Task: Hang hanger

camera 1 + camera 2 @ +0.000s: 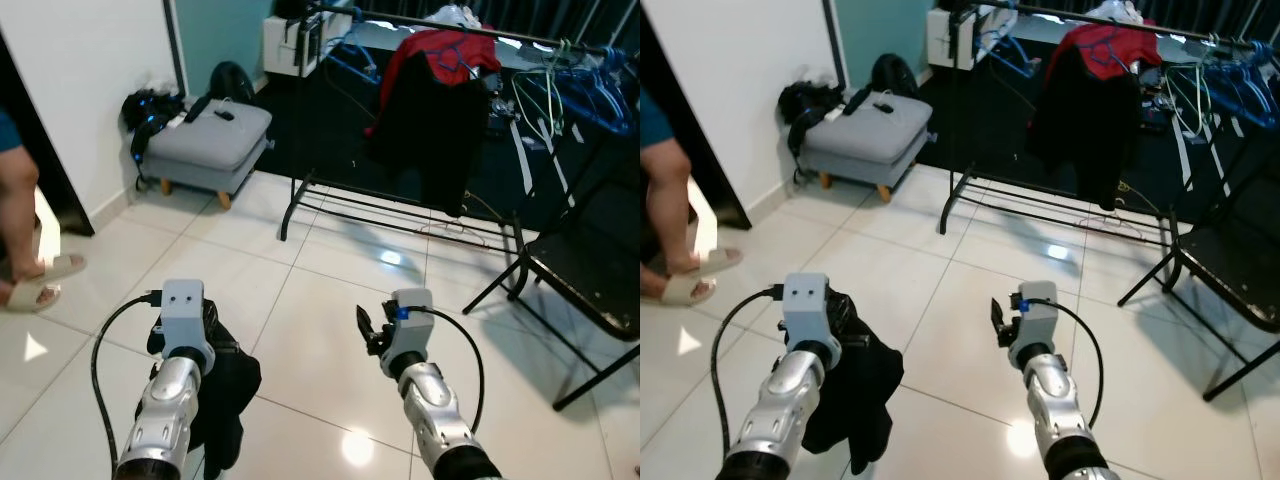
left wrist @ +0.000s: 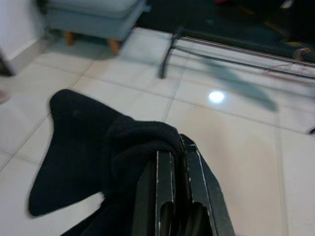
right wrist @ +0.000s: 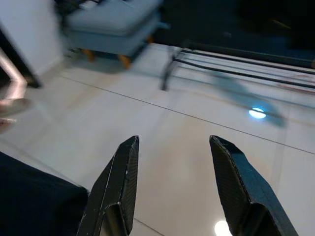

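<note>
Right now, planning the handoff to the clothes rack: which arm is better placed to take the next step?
Left, probably. The left gripper is shut on the black garment, so it carries the load toward the clothes rack. The right gripper is open, holding nothing.

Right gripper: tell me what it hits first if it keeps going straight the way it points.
Probably the white tiled floor. The open right gripper aims forward and downward over bare tile, short of the black clothes rack; depth is uncertain.

a black garment (image 1: 225,395) hangs limp from the left pincer (image 2: 173,162), bunched between its closed fingers, above the white tiled floor. blue hangers (image 1: 600,95) hang on the black clothes rack (image 1: 400,200) ahead.
</note>
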`<state>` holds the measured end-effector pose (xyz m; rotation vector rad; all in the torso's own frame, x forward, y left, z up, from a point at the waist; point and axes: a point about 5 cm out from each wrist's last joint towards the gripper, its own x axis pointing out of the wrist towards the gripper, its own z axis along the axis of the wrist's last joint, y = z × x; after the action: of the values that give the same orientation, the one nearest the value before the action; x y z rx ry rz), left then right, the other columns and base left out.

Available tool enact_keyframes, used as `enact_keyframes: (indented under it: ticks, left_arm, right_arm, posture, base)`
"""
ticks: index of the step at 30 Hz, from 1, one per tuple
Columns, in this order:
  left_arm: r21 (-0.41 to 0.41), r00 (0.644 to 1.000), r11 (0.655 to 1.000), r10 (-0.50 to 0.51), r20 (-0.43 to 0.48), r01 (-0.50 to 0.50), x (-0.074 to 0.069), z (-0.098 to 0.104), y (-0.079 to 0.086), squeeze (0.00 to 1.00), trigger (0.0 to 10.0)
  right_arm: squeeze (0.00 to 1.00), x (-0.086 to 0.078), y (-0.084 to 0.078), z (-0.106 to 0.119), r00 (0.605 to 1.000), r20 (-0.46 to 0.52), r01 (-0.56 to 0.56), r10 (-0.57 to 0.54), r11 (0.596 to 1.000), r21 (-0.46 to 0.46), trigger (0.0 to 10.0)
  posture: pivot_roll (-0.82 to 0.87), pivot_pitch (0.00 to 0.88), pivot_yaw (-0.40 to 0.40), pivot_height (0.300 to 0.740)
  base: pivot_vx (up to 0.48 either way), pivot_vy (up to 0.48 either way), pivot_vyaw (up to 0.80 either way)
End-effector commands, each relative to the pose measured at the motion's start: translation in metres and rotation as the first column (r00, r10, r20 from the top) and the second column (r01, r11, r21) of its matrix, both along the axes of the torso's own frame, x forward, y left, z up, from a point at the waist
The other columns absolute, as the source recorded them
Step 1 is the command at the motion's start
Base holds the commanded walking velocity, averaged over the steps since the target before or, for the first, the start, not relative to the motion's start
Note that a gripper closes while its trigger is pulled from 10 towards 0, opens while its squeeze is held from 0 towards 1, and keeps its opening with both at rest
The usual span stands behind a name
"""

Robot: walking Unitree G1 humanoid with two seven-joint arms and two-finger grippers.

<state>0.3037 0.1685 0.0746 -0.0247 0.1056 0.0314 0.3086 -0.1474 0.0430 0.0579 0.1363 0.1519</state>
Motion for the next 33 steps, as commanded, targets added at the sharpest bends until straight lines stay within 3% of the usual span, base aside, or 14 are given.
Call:
enact_keyframes:
  ticks: [1, 10, 33]
  left_arm:
    - [-0.003, 1.000, 1.000, -0.013, 0.015, 0.013, 0.0008, 0.0023, -0.0036, 0.00, 10.0]
    - [0.001, 1.000, 1.000, -0.020, 0.017, 0.020, 0.0025, 0.0033, -0.0029, 0.00, 10.0]
    - [-0.002, 0.999, 1.000, -0.006, 0.043, 0.006, 0.0075, 0.0090, -0.0017, 0.00, 10.0]
  right_arm:
    - [0.00, -0.0006, -0.0008, -0.0016, 1.000, -0.011, 0.009, -0.009, 1.000, 0.000, 10.0]
    - [0.00, -0.0015, -0.0020, -0.0022, 1.000, -0.008, 0.018, -0.018, 1.000, 0.008, 10.0]
    - [0.00, 0.0003, 0.0014, 0.0004, 1.000, 0.014, 0.001, -0.001, 1.000, 0.009, 10.0]
  posture:
    - [-0.07, 0.074, -0.068, 0.740]
    - [-0.07, 0.059, -0.063, 0.740]
    - [-0.07, 0.017, -0.053, 0.740]
  base:
    - [0.390, 0.000, -0.80]
    - [0.403, 0.000, -0.80]
    - [0.408, 0.000, 0.00]
